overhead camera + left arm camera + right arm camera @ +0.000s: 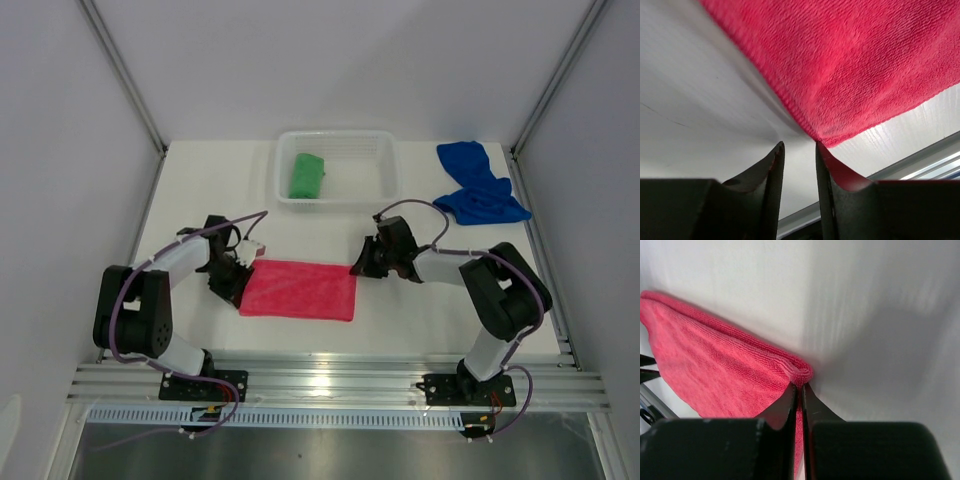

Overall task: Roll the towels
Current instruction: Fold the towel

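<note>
The pink-red towel (300,290) lies folded flat as a strip near the table's front. My right gripper (357,268) is shut on its far right corner, the pinched fabric bunching at the fingertips (801,385); the towel (715,365) spreads to the left there. My left gripper (238,290) sits at the towel's left end, jaws open, with the towel's corner (840,75) just ahead of the empty gap (799,145). The green towel (306,175) lies rolled in the basket. The blue towel (478,185) lies crumpled at the far right.
The white slotted basket (385,165) stands at the back middle. The ribbed metal rail (330,385) runs along the table's front edge. Grey walls close off the left, right and back.
</note>
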Controlling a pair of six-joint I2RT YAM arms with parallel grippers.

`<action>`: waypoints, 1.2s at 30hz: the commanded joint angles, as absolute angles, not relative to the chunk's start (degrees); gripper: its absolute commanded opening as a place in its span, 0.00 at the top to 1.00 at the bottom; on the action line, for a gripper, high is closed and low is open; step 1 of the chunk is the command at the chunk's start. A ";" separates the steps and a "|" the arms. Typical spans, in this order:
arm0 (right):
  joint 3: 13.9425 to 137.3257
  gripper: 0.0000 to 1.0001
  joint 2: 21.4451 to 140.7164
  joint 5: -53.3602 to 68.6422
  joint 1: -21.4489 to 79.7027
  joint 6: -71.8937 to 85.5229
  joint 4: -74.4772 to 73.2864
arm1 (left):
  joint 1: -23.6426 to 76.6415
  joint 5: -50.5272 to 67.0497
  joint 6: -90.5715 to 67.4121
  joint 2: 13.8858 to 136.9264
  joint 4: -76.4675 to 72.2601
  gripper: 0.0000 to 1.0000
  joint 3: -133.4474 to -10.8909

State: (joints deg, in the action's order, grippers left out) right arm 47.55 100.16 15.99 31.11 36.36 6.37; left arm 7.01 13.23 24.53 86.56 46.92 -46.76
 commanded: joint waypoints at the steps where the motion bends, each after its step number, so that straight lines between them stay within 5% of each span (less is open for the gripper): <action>1: 43.51 0.97 95.28 12.92 30.76 37.26 4.92 | 7.21 13.71 24.79 84.29 47.54 0.64 -50.88; 10: 36.67 0.99 87.11 5.10 31.72 45.87 -6.67 | 7.03 14.77 25.49 82.27 50.18 0.59 -53.17; 14: 32.08 0.96 78.58 -2.44 40.32 48.69 -15.01 | 6.77 15.03 25.31 81.65 50.01 0.59 -53.26; 15: 32.60 0.94 77.79 -3.50 42.34 48.87 -20.16 | 6.77 15.12 25.31 81.48 50.18 0.59 -53.35; 18: 38.30 0.64 76.64 -7.89 46.66 46.85 -32.37 | 6.24 15.38 25.40 80.69 50.45 0.58 -53.52; 23: 54.82 0.56 77.78 -22.48 48.96 30.66 -39.56 | 4.23 16.52 25.75 79.11 51.15 0.58 -53.26; 29: 71.44 0.53 94.98 -7.68 48.96 -1.43 -21.46 | 0.18 18.19 26.02 75.77 51.85 0.57 -52.03; 36: 93.05 0.53 119.25 8.87 49.13 -8.35 -19.68 | -3.86 18.72 25.75 72.86 52.47 0.55 -50.63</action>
